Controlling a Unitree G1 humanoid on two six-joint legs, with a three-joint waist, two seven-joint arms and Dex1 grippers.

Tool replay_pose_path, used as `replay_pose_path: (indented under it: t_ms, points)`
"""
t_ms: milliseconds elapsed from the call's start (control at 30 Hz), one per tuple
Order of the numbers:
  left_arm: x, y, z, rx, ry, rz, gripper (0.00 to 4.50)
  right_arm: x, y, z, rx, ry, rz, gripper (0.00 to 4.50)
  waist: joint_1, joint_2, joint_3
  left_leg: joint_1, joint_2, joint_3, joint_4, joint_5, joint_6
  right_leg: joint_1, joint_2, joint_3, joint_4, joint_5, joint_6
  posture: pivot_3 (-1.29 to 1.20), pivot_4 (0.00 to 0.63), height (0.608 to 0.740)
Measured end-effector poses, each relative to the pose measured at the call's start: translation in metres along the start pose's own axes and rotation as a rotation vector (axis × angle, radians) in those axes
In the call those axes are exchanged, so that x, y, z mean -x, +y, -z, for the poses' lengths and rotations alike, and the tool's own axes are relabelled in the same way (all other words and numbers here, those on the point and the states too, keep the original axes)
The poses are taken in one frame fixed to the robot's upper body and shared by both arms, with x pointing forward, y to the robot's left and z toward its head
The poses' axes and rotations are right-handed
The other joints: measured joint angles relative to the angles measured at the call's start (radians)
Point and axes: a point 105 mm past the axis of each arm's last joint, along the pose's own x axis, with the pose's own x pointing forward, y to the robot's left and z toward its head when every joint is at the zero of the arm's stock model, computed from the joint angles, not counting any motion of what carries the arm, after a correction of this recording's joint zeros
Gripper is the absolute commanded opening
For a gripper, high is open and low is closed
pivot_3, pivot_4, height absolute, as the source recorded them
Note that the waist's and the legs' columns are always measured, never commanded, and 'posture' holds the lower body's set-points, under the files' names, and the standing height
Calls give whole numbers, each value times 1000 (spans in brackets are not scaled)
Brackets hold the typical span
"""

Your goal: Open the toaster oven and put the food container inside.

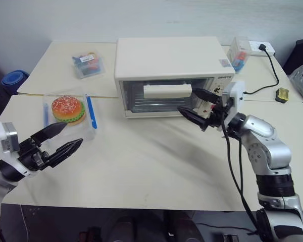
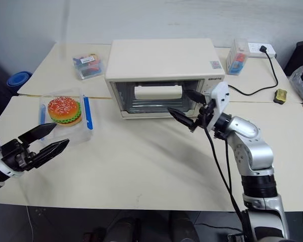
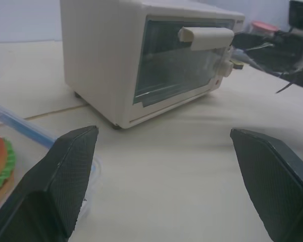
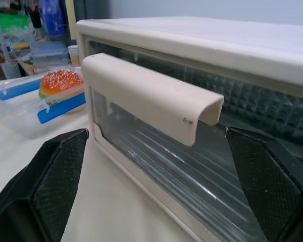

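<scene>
While I hold both arms off the work, I list the scene from largest to smallest.

1. Pale cream tabletop (image 1: 156, 166): bears everything below.
2. Large cream-white boxy toaster oven (image 1: 166, 58), far centre. Its long axis runs left to right; its glass door, shut, faces the near edge. The white bar handle (image 4: 151, 96) lies along that same axis, high on the door.
3. Clear square shallow plastic food container (image 1: 88, 128) with blue side clips, holding a toy burger (image 1: 68, 109) with a red sesame bun. It sits flat at the left, well apart from the oven's left wall, its clips running near to far.
4. Right gripper (image 1: 194, 107): black jaws spread wide, empty, just in front of the door at the handle's right end.
5. Left gripper (image 1: 58, 141): jaws wide, empty, at the container's near edge.
6. Smaller clear box of colourful items (image 1: 87, 65), far left.

Risks, as I judge them: closing the right jaws so near the handle's end may let them slip off, or drag the light oven forward rather than swing the door. A door dropping open could strike the right gripper.
</scene>
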Motion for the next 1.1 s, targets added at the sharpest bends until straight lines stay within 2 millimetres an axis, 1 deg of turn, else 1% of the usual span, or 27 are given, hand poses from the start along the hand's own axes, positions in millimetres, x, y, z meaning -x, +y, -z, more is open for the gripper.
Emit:
replay_pose_path:
  t_ms: [33,67,167,333,467,500,567,633,733,767,800,900,967,1000,1100]
  points:
    - [-2,-3,0,-2,2,12,4443,-2,1,-2,1,-8,-7,4500,0,0,0,-5,0,0,2,1,-2,-4,0,0,1,0,0,0,150,740]
    - [-4,-5,0,1,7,22,4443,-4,3,-2,-1,-10,-14,4500,-1,0,0,-6,0,1,3,1,-3,-6,0,0,2,0,0,0,150,740]
    - [-5,-6,3,13,18,32,4443,-3,9,-1,-2,-11,-35,4500,-4,0,0,-6,0,1,3,2,-3,-7,0,0,2,0,0,0,150,740]
    - [-9,-9,7,25,29,51,4443,17,25,6,23,43,-120,4500,-4,0,0,-5,0,1,3,0,0,-7,1,0,3,0,0,0,150,740]
    - [-17,-7,5,25,20,71,4443,36,38,21,50,115,-190,4500,-2,0,0,-3,0,1,4,1,0,-6,1,0,7,0,0,0,150,740]
    - [-22,-4,3,26,6,80,4270,41,40,26,66,130,-199,4500,0,0,0,-2,0,1,5,1,0,-6,1,0,8,0,0,0,150,740]
    - [-30,2,-2,15,-16,84,3872,43,41,27,95,130,-198,4500,1,0,0,-2,-1,1,6,2,0,-6,1,0,10,0,0,0,150,740]
    - [-40,9,-8,-7,-35,92,3228,43,41,27,123,128,-198,4500,2,0,0,-2,-2,1,6,2,0,-6,1,0,10,0,0,0,150,740]
    - [-54,18,-4,-27,-18,92,2305,44,41,27,143,127,-196,4500,2,0,0,-3,-2,1,6,2,-1,-7,1,0,10,0,0,0,150,740]
    - [-66,24,-6,-32,-22,108,1960,45,39,27,153,126,-185,4500,3,0,0,-3,-2,1,7,2,-1,-7,1,0,9,0,0,0,150,740]
    - [-75,26,-8,-45,-26,120,1657,44,38,26,160,123,-184,4500,3,-1,0,-4,-2,1,7,2,-1,-7,1,0,10,0,0,0,150,740]
    - [-109,30,-10,-110,-23,179,701,44,39,28,168,123,-183,4500,4,-1,-1,-3,-4,1,8,3,-1,-6,1,0,11,0,0,0,150,740]
    - [-125,30,-7,-115,-24,211,105,43,39,29,173,123,-184,4500,0,-1,-1,-3,-4,2,8,4,-3,-7,1,1,12,0,0,0,150,740]
    - [-131,29,-4,-115,-18,232,105,44,39,30,174,126,-182,4500,-2,-1,-1,-4,-3,3,8,5,-4,-8,2,2,15,0,0,0,150,740]
    - [-146,25,5,-113,-3,281,105,45,38,31,174,130,-170,4500,0,-1,-1,-4,-2,3,8,6,-5,-8,3,2,15,0,0,0,150,740]
